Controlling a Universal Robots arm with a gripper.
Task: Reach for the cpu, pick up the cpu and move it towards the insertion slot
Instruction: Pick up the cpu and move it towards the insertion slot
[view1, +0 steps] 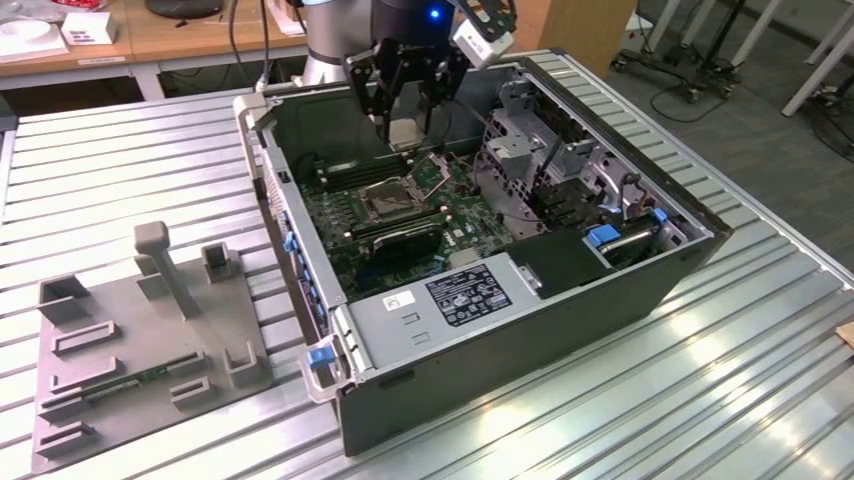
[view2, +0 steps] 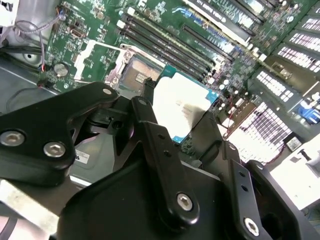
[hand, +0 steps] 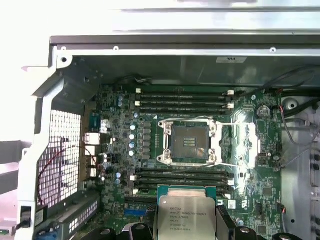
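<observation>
Gripping, between closed black gripper (view2: 187, 127) fingers (view2: 150, 130), the flat silvery-topped square cpu (view2: 182, 105) above the silver-framed, dark-centred insertion slot (hand: 191, 141).

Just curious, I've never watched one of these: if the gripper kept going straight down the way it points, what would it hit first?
Probably the motherboard beside the insertion slot. The gripper holds the cpu above it, though depth is hard to judge.

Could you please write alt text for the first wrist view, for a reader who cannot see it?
A flat square silvery-topped cpu is held between black gripper fingers, apart from the open silver-framed, dark-centred insertion slot on a green motherboard. Long black memory slots run on both sides of the socket, inside a grey metal computer case.
</observation>
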